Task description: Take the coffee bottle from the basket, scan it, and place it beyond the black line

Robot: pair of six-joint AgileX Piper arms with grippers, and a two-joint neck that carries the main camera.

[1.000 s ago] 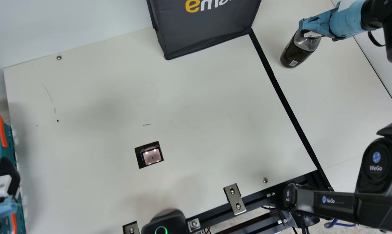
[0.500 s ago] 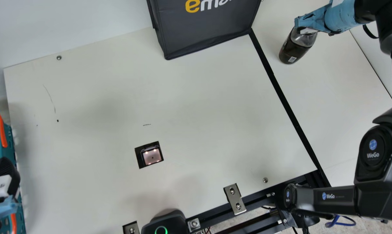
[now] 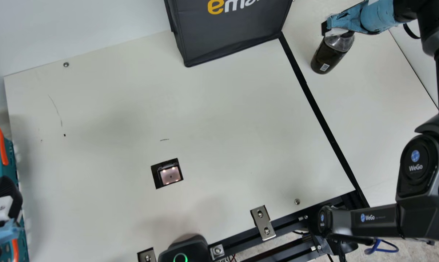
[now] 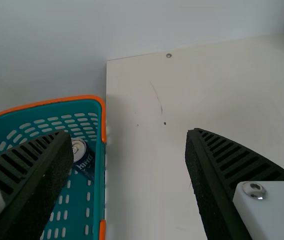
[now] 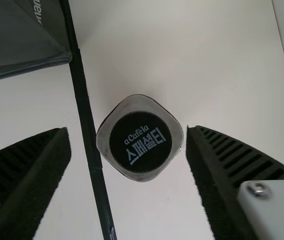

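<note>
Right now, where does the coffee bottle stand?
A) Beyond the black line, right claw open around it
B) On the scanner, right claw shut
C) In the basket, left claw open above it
A: past the black line, the coffee bottle sits between the right claw's spread fingers.

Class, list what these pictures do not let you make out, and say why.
- Bottle, main view: print on its white patch, too small.
- Bottle, right wrist view: lower part, hidden beneath its top.
- Can, left wrist view: partly behind the left gripper.
- Basket, main view: cut off by left edge.
- Bag, main view: cut off by top edge.
</note>
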